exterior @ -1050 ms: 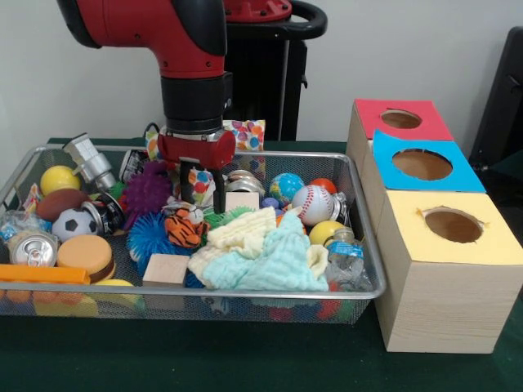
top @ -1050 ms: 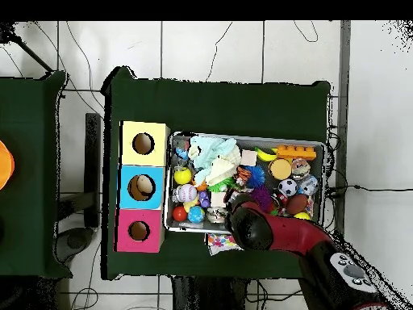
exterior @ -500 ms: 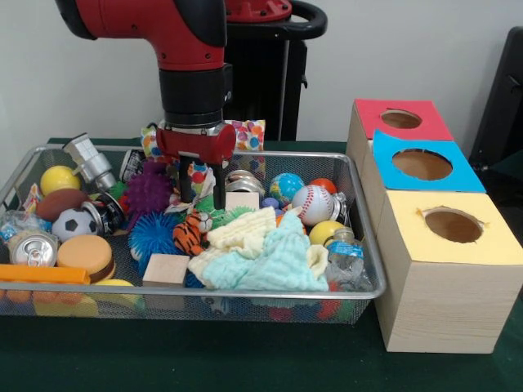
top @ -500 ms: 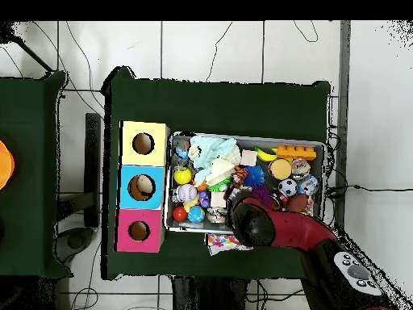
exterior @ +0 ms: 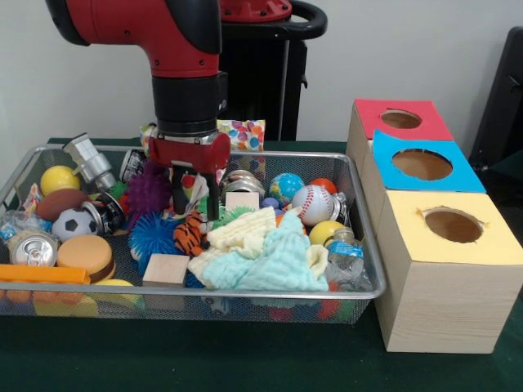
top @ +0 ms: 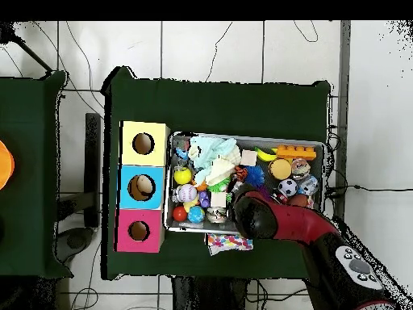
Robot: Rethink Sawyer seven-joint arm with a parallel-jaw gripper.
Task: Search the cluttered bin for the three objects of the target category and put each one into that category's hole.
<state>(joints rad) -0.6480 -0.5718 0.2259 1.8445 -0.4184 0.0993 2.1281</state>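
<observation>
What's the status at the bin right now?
Claw open, low in the wire bin, nothing held. Tiger toy just below its tips. Purple spiky ball and cloths crowd either side. Boxes' holes clear.

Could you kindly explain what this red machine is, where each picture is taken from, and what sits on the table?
The red and black machine is a robot arm; its tool hangs open and empty among the toys, just above a small tiger toy. One picture looks across the table at the robot, the other straight down from above. On the green table stands a wire bin heaped with balls, cloths, cans and blocks. Beside it are three boxes with round holes: red, blue and yellow.
</observation>
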